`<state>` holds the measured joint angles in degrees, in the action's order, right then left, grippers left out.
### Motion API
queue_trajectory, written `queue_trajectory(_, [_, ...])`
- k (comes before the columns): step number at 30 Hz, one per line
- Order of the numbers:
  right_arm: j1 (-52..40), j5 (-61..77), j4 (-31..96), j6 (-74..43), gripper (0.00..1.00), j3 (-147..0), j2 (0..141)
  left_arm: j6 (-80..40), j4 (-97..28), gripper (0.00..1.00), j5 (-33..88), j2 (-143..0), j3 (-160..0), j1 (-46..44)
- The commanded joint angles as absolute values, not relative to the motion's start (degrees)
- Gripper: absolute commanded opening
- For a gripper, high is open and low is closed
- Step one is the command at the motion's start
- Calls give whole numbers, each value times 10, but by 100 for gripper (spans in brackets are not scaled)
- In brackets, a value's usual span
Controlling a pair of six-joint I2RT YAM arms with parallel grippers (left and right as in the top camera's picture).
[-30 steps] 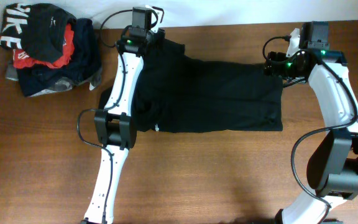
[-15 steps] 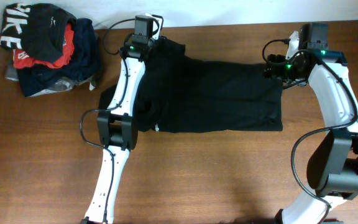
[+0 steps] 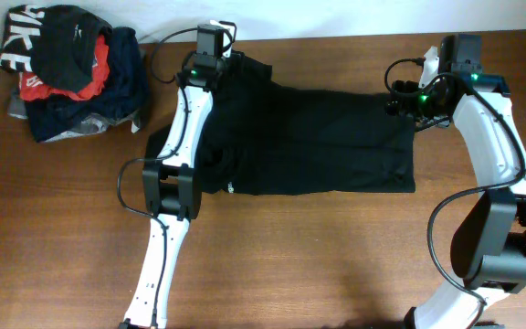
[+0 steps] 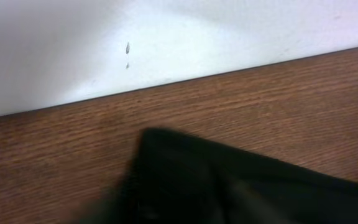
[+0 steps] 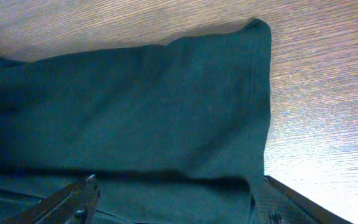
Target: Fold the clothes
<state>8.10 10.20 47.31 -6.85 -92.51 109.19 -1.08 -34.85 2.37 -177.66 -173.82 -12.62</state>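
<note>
Two white robot arms bend over a brown wooden tabletop [image 3: 318, 265] that fills the overhead view, with a white wall [image 4: 166, 37] along its far edge. The black T-shirt [image 3: 318, 142] lies spread across the far middle of the tabletop, its long side running from one arm to the other. Its wider, rumpled end is under the left arm [image 3: 183, 119], and its straight end lies by the right arm [image 3: 496, 146].

A heap of other garments [image 3: 76, 73] in navy, red, grey and black sits well apart from the shirt at the tabletop's far left corner. One black piece in the heap carries big white lettering.

The left jaws hover over the shirt's far left corner, close to the wall. The left wrist camera shows that corner of dark cloth against the wood, and the jaws appear as a dark blur at the bottom there. Whether they are parted or closed cannot be told.

The right jaws sit at the shirt's far right corner. In the right wrist view the two dark fingers [image 5: 73, 200] stand wide apart at the bottom of the picture, with black fabric lying between them and the shirt's corner flat on the wood beyond. They grip nothing.

A small white label [image 3: 230, 189] shows at the shirt's near edge, just beside the left arm's elbow joint.
</note>
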Motion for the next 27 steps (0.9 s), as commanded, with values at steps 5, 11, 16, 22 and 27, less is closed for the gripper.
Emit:
queue_trajectory(5, [75,107,474,-64,85,-931,1094,-33,-368,7,22,-1780,-1736,-122])
queue_trajectory(11, [75,96,459,-64,84,-931,1094,-33,-429,1,22,-1740,-1758,-121])
queue_trajectory(16, [76,92,424,-62,84,-931,1094,-33,-490,1,22,-1685,-1764,-124])
queue_trajectory(22, [76,54,378,-62,84,-931,1110,-32,-551,1,22,-1639,-1764,-130])
queue_trajectory(27, [85,53,361,-62,83,-931,1147,-32,-587,1,22,-1630,-1764,-135])
